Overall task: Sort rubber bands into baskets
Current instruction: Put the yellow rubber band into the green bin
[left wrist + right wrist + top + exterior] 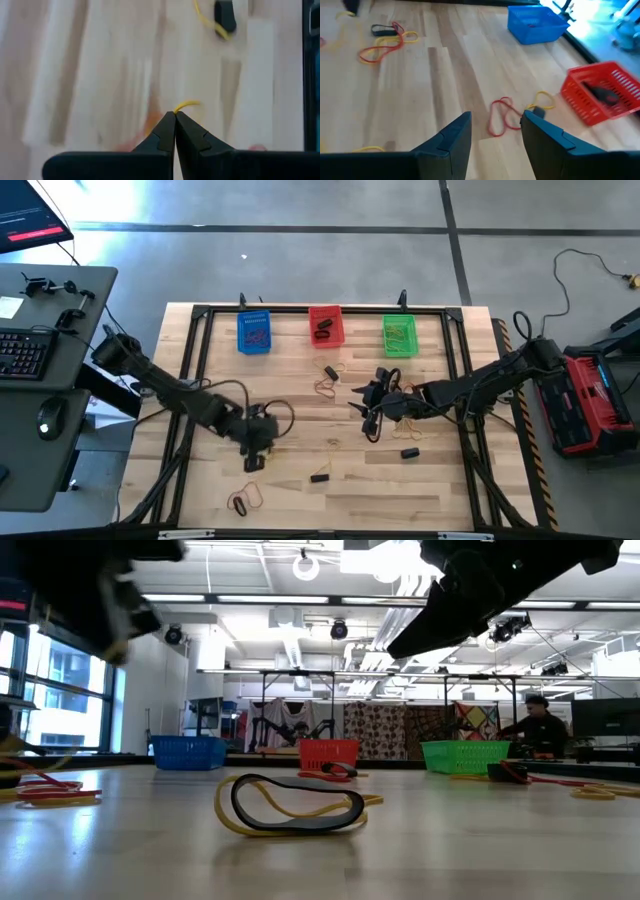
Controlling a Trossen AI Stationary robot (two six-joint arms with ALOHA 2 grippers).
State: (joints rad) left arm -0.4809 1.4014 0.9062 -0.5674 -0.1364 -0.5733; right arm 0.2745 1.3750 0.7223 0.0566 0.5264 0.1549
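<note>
Blue basket point(254, 333), red basket point(325, 326), green basket point(399, 335); pale wood table point(300, 500).

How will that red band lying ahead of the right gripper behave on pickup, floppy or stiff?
Likely floppy: the red band lies in a twisted, folded loop, not a round one. Probably very light and thin, so the open right gripper needs a low pinch at the table. It may drag the yellow band beside it.

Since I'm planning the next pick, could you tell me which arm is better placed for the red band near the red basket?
Right, probably. The right gripper is open above the red band, while the left gripper is shut on a yellow band.
</note>
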